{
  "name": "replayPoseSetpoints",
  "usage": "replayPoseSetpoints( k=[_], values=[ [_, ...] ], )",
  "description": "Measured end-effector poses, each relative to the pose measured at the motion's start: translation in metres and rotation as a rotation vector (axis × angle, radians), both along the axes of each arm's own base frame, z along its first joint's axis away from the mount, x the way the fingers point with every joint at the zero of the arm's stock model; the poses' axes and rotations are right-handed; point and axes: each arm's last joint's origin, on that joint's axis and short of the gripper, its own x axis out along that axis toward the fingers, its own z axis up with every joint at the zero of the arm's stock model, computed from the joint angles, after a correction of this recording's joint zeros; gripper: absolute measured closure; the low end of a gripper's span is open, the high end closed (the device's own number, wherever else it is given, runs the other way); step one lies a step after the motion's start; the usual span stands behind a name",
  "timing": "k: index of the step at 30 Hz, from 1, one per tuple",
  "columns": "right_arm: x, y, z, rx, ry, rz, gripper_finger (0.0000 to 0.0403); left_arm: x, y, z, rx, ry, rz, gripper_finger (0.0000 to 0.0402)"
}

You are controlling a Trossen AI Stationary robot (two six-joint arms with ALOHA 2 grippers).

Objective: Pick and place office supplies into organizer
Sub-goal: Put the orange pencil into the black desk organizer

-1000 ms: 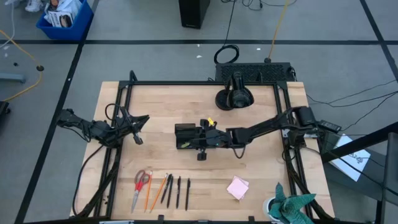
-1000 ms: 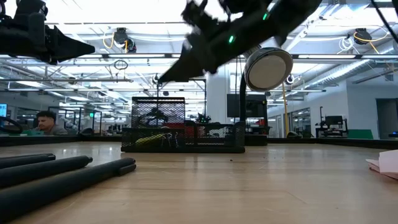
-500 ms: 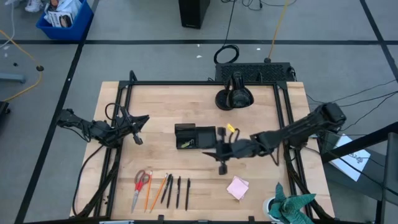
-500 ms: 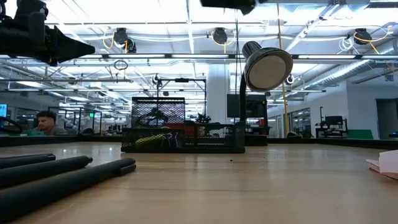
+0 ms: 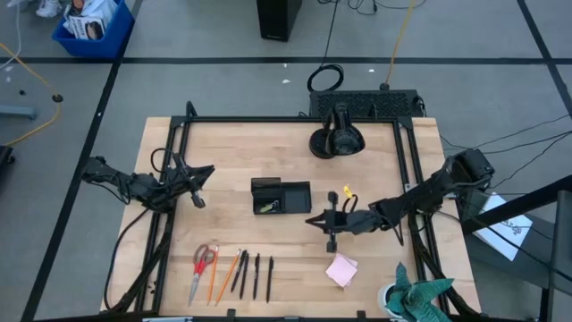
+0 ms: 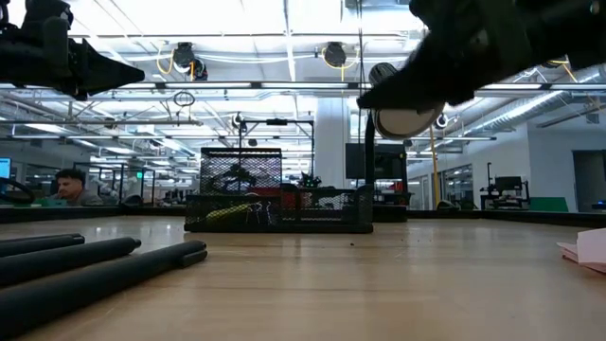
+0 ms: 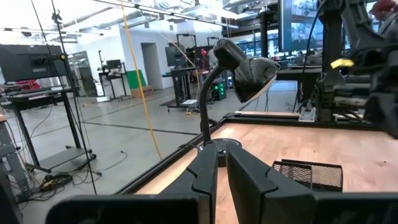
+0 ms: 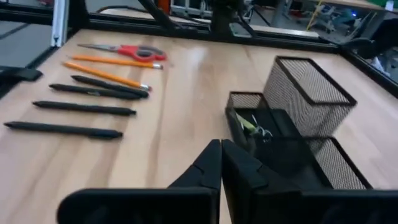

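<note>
We see a black wire-mesh organizer tray (image 5: 281,196) on the pale, wood-grained tabletop (image 5: 241,152), a yellow-green piece (image 8: 247,122) inside it. Nearer the table's front edge than the tray lie red-handled, silver-bladed scissors (image 5: 203,266), two orange pencils (image 5: 222,275) and black pens (image 5: 255,275). To the tray's right we see a pink square sticky-note pad (image 5: 341,269) and a teal crumpled cloth (image 5: 418,298).

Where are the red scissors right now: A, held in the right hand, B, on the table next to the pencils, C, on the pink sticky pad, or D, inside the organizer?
B: the scissors lie flat on the table at the end of the row, right beside the pencils, apart from the organizer.
</note>
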Motion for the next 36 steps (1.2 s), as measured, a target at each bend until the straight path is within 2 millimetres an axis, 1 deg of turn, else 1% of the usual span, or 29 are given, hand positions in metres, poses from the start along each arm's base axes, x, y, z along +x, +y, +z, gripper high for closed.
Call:
replayPoseSetpoints(
  k=[3,6,8,11,14,16,18,21,23,26,28,30,33,36],
  values=[
    [-0.005,-0.012,-0.009,-0.031,0.002,-0.018,0.0401,0.0,-0.001,0.001,0.004,-0.007,-0.033,0.036],
    [-0.003,-0.023,-0.009,-0.081,-0.01,-0.017,0.0402,0.001,-0.004,0.001,0.018,-0.014,-0.141,0.036],
    [0.0,-0.032,-0.009,-0.079,-0.001,0.061,0.0402,0.002,-0.005,0.001,-0.029,-0.042,-0.201,0.036],
    [0.005,-0.047,-0.004,-0.064,-0.043,0.142,0.0402,0.003,-0.005,0.0,-0.119,-0.058,-0.186,0.036],
    [0.008,-0.065,-0.002,-0.059,-0.061,0.162,0.0402,0.007,-0.008,-0.009,-0.167,0.007,-0.19,0.036],
    [0.009,-0.075,-0.001,-0.025,-0.07,0.211,0.0402,0.01,-0.011,-0.013,-0.187,0.05,-0.204,0.036],
    [0.009,-0.081,-0.001,0.023,-0.073,0.27,0.0402,0.014,-0.015,-0.013,-0.21,0.086,-0.21,0.036],
    [0.008,-0.085,-0.003,0.057,-0.057,0.32,0.0402,0.021,-0.021,-0.001,-0.256,0.11,-0.182,0.036],
    [0.008,-0.088,-0.003,0.048,-0.061,0.319,0.0402,0.029,-0.026,0.015,-0.267,0.126,-0.15,0.036],
    [0.006,-0.093,-0.006,0.044,-0.05,0.31,0.0402,0.046,-0.039,0.039,-0.254,0.196,-0.093,0.036],
    [0.005,-0.097,-0.006,0.044,-0.059,0.298,0.0401,0.06,-0.05,0.054,-0.261,0.27,-0.057,0.036],
    [0.004,-0.101,-0.006,0.05,-0.083,0.285,0.0402,0.075,-0.062,0.068,-0.316,0.344,-0.025,0.036],
    [-0.001,-0.105,-0.006,0.079,-0.123,0.355,0.0402,0.097,-0.085,0.084,-0.428,0.488,-0.003,0.036],
    [-0.006,-0.107,-0.006,0.114,-0.159,0.441,0.0402,0.117,-0.11,0.088,-0.513,0.659,0.033,0.036]
  ],
)
